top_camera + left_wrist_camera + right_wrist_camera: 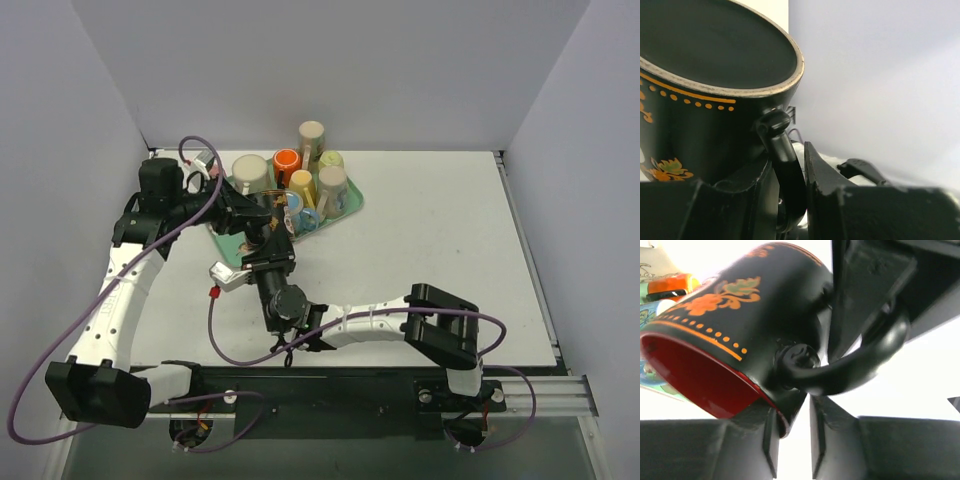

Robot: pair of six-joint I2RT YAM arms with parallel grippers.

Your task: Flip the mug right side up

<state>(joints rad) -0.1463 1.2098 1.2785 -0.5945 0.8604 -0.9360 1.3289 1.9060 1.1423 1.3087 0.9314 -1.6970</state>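
The left hand [790, 200] is clamped on the handle [785, 165] of the one black mug [740, 315], held tilted in the air by the near edge of the one tray [352, 205]. The right hand [792, 440] has its fingers [767, 440] narrow about the rim [715, 385]; whether they bite, I cannot tell. Should the left let go too soon, the mug could drop onto the surface [430, 230] or the cups [250, 172], seven by my count.

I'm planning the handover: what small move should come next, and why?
Probably close the right gripper fully on the mug rim: a bright gap shows beside the rim between its jaws, and the left gripper alone pinches the handle.
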